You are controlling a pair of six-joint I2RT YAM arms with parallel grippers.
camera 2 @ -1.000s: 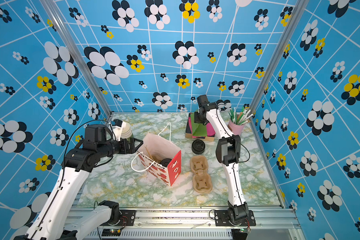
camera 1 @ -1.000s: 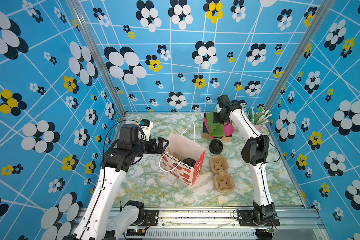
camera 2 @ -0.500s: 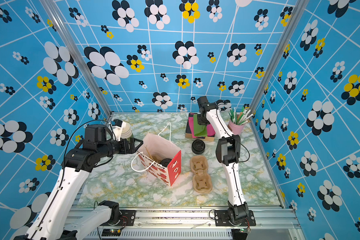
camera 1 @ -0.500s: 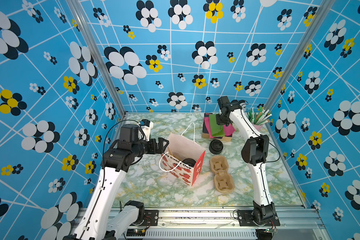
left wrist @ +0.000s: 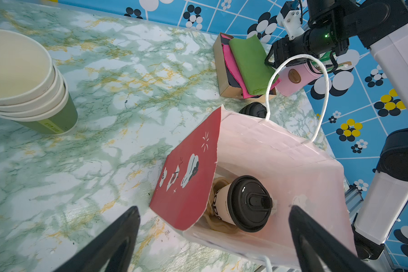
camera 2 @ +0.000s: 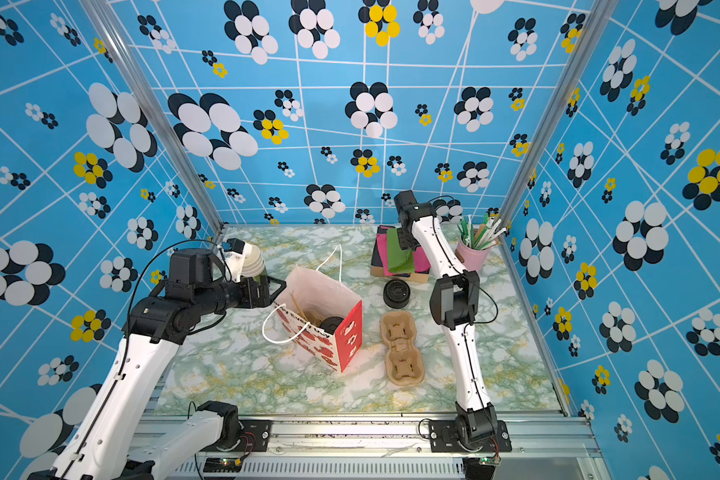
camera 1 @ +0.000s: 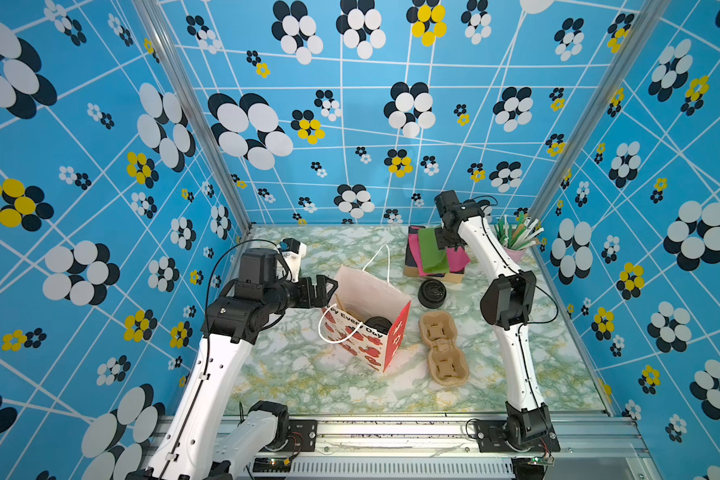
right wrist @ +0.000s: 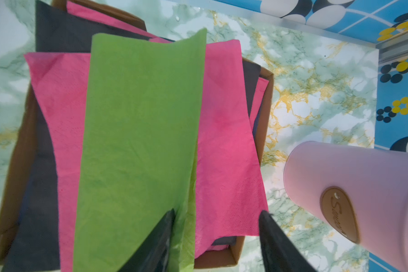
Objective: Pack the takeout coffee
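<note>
Takeout coffee is sat in the paper bag — left hand splayed empty, right hand parted over the green napkin, so just the top sheet should be pinched.

Bright, even light; warped wide-angle edges

On the near-left face of the red-and-white paper gift bag, "py Every Day" can be read, its beginning hidden. Dark letters resembling "ODD" are partly seen on the white paper cup with a black lid inside it. A script beginning "Sw" is made out on the brown oval badge of the pale pink tumbler at the far right.
</note>
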